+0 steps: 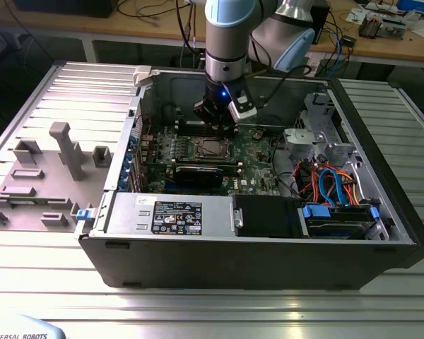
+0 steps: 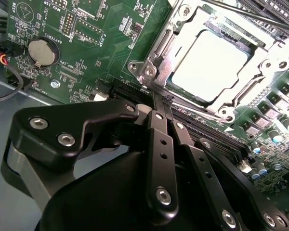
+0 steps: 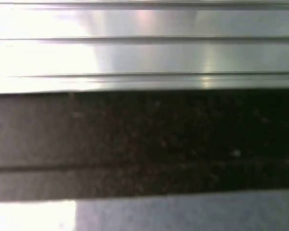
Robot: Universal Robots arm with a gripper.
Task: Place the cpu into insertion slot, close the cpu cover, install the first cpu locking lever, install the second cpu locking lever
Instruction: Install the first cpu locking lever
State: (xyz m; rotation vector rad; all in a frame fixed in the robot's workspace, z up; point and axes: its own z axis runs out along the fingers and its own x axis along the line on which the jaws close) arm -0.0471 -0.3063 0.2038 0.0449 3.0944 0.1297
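One end effector (image 2: 164, 103), fingers pressed together and empty, hangs just beside the insertion slot (image 2: 209, 67), where the cpu (image 2: 209, 65) sits under the closed cpu cover (image 2: 183, 29) on the motherboard (image 2: 82, 48).

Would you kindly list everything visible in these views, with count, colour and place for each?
computer case: one, dark grey, lying open on the ribbed metal table.
motherboard: one, green, inside the case.
cpu: one, silver-grey, seated in the insertion slot.
cpu cover: one, shiny metal, lying flat around the cpu.
coin battery: one, silver, on the motherboard.
cables: several, blue and orange, toward the exterior view's right inside the case.
grey fixtures: several, on the table at the exterior view's left.
hand: one, black, fingers together, tips beside the socket's corner.
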